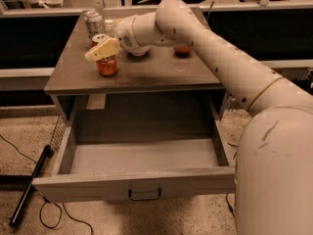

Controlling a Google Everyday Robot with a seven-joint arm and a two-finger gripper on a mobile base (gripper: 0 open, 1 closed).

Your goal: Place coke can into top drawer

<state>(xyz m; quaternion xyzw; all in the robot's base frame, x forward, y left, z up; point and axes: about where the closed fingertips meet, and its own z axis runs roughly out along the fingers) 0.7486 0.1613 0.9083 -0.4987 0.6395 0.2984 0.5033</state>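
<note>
The coke can (106, 64), red-orange with a silver top, stands upright on the left part of the grey table (146, 75). My gripper (101, 50) has reached it from the right, and its cream fingers (103, 49) lie across the can's upper half. The top drawer (142, 168) below the tabletop is pulled wide open and empty, its front panel with a dark handle (145, 195) nearest the camera.
A silver-grey can (93, 22) stands behind the coke can at the table's back left. A white bowl (137, 50) and a red-orange round object (182, 49) sit behind my arm. A black pole (29, 186) and cables lie on the floor at left.
</note>
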